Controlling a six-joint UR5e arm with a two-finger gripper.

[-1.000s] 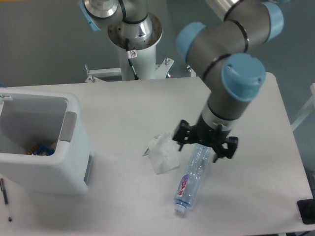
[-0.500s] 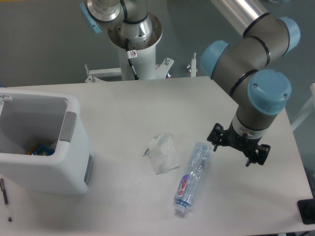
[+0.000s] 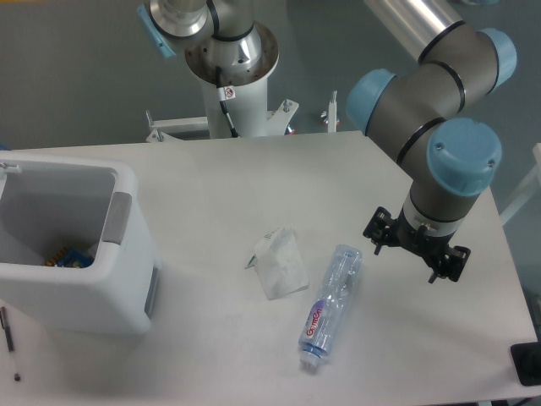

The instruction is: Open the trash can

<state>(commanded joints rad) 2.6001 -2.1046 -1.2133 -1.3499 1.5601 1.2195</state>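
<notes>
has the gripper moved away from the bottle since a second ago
Yes. The gripper was directly over the plastic bottle a second ago; it now hangs to the bottle's right, nearer the table's right edge. The bottle itself has not shifted.

A white table (image 3: 254, 178) with a plain matte top carries everything here. At its left end stands the trash can (image 3: 72, 279), a white boxy bin with rounded corners, its top open so the pale interior shows; a grey tab sits on the wall facing the table's middle. Near the middle lies a crumpled white tissue packet (image 3: 279, 264), and just beside it, toward the right, a clear plastic bottle (image 3: 330, 303) lies on its side, cap pointing at the near edge. A pen (image 3: 8, 334) lies at the near left corner, just beside the bin. A dark object (image 3: 527, 364) sits at the near right edge, partly cut off
</notes>
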